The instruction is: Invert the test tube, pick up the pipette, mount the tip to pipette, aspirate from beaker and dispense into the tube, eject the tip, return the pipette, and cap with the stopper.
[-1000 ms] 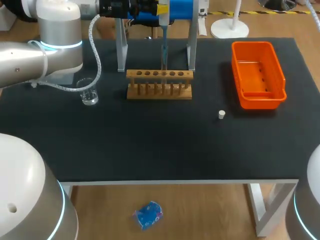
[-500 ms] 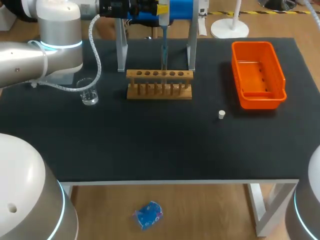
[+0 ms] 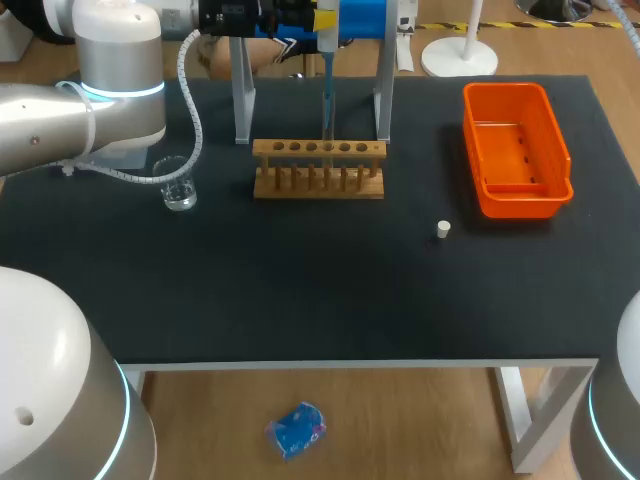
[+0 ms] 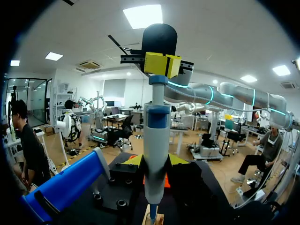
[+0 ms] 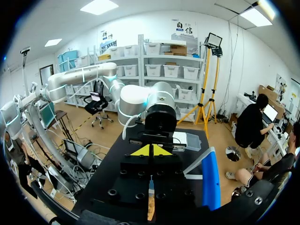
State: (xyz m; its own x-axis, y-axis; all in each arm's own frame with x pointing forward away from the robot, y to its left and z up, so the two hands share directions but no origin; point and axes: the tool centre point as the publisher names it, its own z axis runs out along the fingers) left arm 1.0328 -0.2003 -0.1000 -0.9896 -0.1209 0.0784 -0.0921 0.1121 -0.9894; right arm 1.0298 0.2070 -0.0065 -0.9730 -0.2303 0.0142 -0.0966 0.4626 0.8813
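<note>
My left gripper (image 3: pixel 318 15) (image 4: pixel 155 164) is shut on the white and blue pipette (image 4: pixel 155 140) and holds it upright at the back of the table. The pipette's tip (image 3: pixel 327 105) (image 5: pixel 151 186) points down at a middle hole of the wooden rack (image 3: pixel 318 168) (image 5: pixel 150 211); I cannot make out a tube there. My right gripper (image 4: pixel 161 64) (image 5: pixel 150 151) is shut, and its yellow tips sit right on top of the pipette's plunger. The glass beaker (image 3: pixel 178 185) stands left of the rack. The small white stopper (image 3: pixel 443 229) lies to the right of it.
An orange bin (image 3: pixel 515 185) stands at the right back. The pipette stand (image 3: pixel 383 90), with clear legs and a blue top, rises just behind the rack.
</note>
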